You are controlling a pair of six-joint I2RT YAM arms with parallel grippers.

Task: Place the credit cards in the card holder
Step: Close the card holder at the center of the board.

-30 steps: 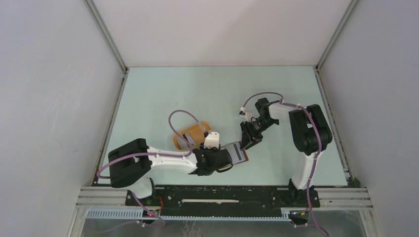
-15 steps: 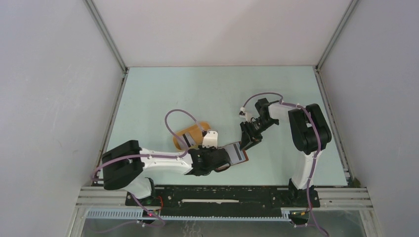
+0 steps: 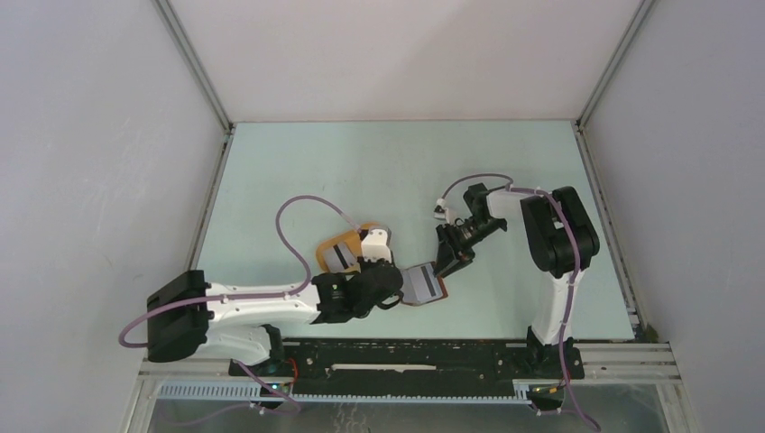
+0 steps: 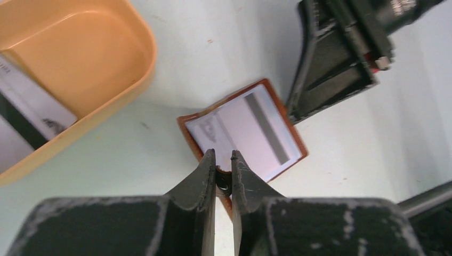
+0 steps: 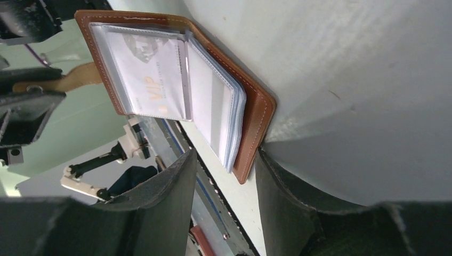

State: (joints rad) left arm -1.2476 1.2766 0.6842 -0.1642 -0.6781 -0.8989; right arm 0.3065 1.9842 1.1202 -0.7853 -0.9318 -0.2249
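- The card holder point(image 3: 422, 285) was found lying open on the pale green counter point(image 3: 361, 171), between the two pincers and just beside the orange-yellow tray point(image 3: 336, 245).
- The left pincer point(image 4: 223, 158) was seen with its fingers pressed almost together, pinching the brown strap that sticks out from the card holder's edge.
- A credit card point(image 4: 262, 132), pale with a dark stripe, was seen lying flat on the holder's open inside, framed by the brown edge.
- The right pincer point(image 5: 225, 157) was held spread, with the far edge of the holder between its fingers. One finger point(image 5: 277, 176) was laid against the brown cover, while the other was kept apart from the clear sleeves.
- In the right wrist view, the clear sleeves were fanned open, and a pale card marked "VIP" was seen inside one of them.
- More credit cards point(image 4: 29, 109) were seen lying in the tray, against its wall, well apart from the holder.
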